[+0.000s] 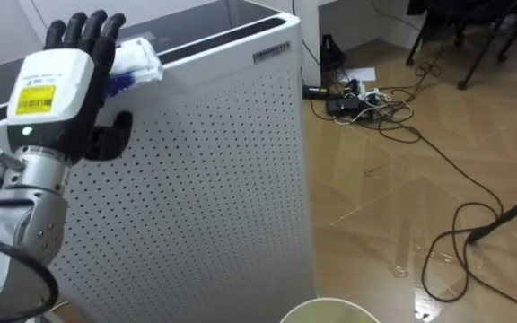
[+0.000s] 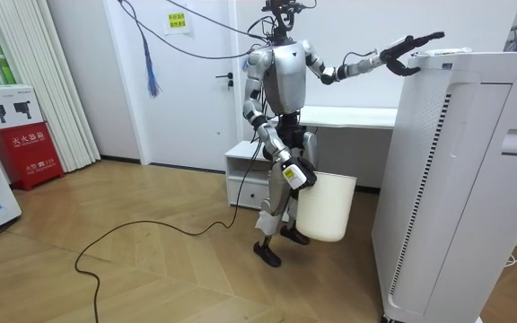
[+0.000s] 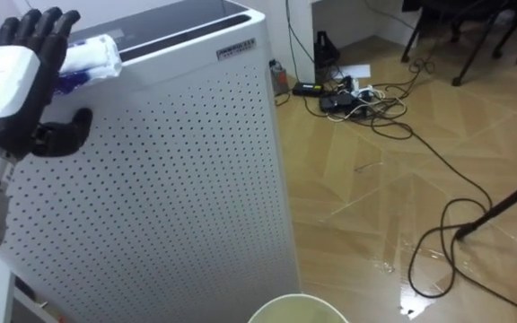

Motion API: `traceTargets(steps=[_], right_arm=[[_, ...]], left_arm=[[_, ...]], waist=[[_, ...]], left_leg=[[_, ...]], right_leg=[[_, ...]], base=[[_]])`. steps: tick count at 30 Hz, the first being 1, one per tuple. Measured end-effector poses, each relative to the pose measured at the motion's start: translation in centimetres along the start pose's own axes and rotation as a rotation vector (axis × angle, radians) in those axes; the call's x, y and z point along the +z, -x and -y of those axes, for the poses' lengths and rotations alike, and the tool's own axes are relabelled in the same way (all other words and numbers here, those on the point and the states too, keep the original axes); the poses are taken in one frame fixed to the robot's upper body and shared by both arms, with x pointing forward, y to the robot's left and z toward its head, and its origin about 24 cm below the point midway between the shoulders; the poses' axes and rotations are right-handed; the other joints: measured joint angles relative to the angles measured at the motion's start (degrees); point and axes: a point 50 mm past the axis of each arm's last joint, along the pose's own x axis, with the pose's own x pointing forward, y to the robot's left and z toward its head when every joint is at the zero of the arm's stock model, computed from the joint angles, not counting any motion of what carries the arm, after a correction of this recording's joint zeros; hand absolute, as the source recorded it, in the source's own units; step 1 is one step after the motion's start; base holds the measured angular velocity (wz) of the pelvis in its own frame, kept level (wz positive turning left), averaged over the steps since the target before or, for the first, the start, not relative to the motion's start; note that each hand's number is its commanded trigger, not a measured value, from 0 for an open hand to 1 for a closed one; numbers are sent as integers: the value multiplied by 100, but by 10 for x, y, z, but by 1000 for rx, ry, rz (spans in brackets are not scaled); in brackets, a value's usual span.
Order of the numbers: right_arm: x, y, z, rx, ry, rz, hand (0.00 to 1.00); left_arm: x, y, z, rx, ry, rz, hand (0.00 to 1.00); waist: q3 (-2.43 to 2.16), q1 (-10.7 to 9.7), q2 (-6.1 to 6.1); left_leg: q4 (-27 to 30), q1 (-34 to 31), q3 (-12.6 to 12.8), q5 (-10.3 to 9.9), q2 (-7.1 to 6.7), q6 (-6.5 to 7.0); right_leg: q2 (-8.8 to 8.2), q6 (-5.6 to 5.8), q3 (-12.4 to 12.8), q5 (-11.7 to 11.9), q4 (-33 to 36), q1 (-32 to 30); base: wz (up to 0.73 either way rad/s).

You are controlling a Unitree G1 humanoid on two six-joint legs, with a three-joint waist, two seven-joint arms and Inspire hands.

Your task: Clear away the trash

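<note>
A crumpled white and blue wrapper (image 1: 139,61) lies on the top edge of a tall white perforated appliance (image 1: 214,179). My left hand (image 1: 56,85) is raised against the appliance's upper side. Its fingers are straight and reach up to the wrapper, and the thumb is spread to the side. In the room view I stand beside the appliance (image 2: 456,179) with the left hand (image 2: 409,45) stretched to its top, next to the wrapper (image 2: 438,52). At my hip, my right hand (image 2: 295,175) grips the rim of a white bin (image 2: 326,208). That rim (image 1: 326,309) shows at the bottom of the eye view.
Tangled cables and a power strip (image 1: 357,99) lie on the wooden floor, and another black cable (image 1: 460,242) loops nearer to me. Chair legs (image 1: 474,45) stand at the far right. Behind me are a white desk (image 2: 348,117) and a low cabinet (image 2: 245,175).
</note>
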Motion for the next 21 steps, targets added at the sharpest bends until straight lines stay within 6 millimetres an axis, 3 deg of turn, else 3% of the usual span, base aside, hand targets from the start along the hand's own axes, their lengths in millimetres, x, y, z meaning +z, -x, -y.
traceTargets(steps=[6, 21], right_arm=[[-2, 0, 1, -3, 24, -27, 100], [-3, 0, 1, -30, 29, -92, 100]], left_arm=[[-1, -6, -6, -19, 2, -14, 100], [-7, -13, -18, 19, 46, -103, 100]], waist=[[-13, 14, 30], [-8, -29, -32]], left_leg=[[-28, 19, 1, 0, -2, -4], [-133, 154, 4, 39, -4, -60]], right_leg=[[0, -16, -20, -38, 27, -4], [15, -47, -13, -111, 94, 11]], base=[[0], [-1]])
